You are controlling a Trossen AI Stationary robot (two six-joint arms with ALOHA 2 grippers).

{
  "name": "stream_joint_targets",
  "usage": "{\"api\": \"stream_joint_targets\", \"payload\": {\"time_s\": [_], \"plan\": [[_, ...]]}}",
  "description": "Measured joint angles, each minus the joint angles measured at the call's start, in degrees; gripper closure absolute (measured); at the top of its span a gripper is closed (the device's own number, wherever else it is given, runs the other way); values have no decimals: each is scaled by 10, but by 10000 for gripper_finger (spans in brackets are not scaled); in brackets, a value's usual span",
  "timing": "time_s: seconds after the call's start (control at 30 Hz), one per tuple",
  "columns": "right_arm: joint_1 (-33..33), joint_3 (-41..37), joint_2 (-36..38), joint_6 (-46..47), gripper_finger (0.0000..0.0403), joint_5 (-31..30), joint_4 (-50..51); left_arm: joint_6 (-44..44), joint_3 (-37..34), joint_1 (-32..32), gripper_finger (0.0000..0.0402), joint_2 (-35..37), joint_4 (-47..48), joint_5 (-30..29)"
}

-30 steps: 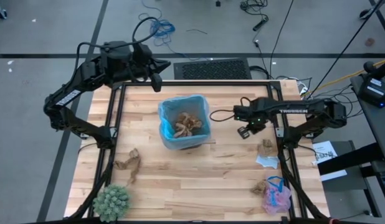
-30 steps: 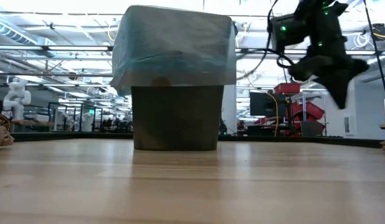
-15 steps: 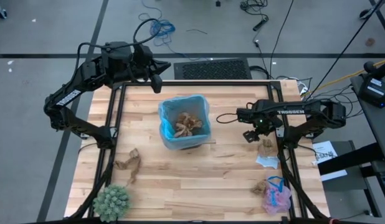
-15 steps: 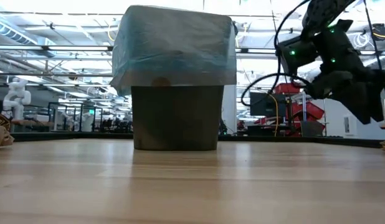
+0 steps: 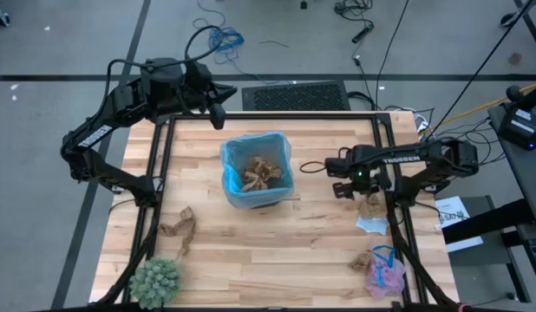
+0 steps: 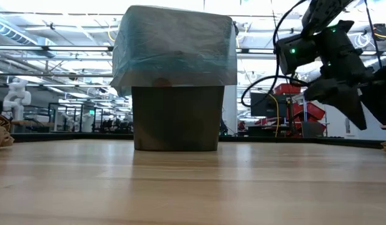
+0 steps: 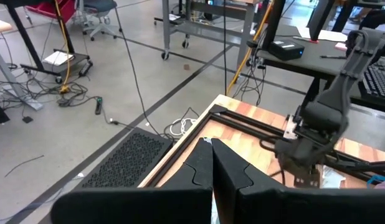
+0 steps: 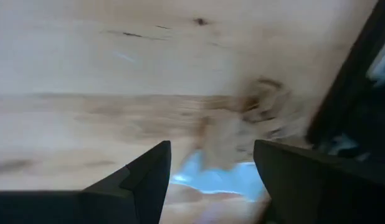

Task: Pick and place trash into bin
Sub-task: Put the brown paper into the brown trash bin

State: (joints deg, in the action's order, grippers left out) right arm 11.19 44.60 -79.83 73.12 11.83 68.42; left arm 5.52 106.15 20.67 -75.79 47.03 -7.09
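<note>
The bin (image 5: pixel 228 166), a dark basket lined with a light-blue bag (image 6: pixel 174 56), stands mid-table with brown paper wads (image 5: pixel 258 172) inside. My right gripper (image 5: pixel 353 191) hangs open to the bin's right, pointing steeply down just left of a brown paper wad (image 5: pixel 372 205) lying on the table; that wad (image 8: pixel 245 121) shows blurred ahead of the open fingers (image 8: pixel 211 146). A white paper bit (image 5: pixel 372 224) lies just nearer. A pink mesh puff with blue string (image 5: pixel 385 274) and another brown wad (image 5: pixel 362 260) lie at the near right. My left gripper (image 5: pixel 219 117) waits shut, high over the far left corner.
A crumpled brown paper (image 5: pixel 179 228) lies near the left edge, with a round green spiky plant (image 5: pixel 155 280) at the near left corner. A black frame rail (image 5: pixel 391 208) runs right beside the wad under my right gripper. Bare wood lies between the bin and the table's near edge.
My right gripper has moved down and a little toward the table's right edge, away from the bin and toward the brown wad. It has rolled about its own axis and opened. The scraps and the bin have kept their places.
</note>
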Motion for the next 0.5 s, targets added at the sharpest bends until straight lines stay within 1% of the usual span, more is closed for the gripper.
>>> {"api": "stream_joint_targets", "payload": {"time_s": [0.07,0.13,0.2,0.27,0.37,0.5], "plan": [[-31,0,0,85,180,-21,-16,0,0,0,402,0,0,0],[-59,0,0,166,179,-58,-18,0,0,0,402,0,0,0],[-86,0,0,251,180,-99,2,0,0,0,402,0,0,0],[-110,0,0,325,179,-120,32,0,0,0,402,0,0,0],[-145,0,0,413,179,-118,75,0,0,0,402,0,-1,0],[-188,-3,0,505,179,-117,76,-7,0,0,402,0,-3,-4]]}}
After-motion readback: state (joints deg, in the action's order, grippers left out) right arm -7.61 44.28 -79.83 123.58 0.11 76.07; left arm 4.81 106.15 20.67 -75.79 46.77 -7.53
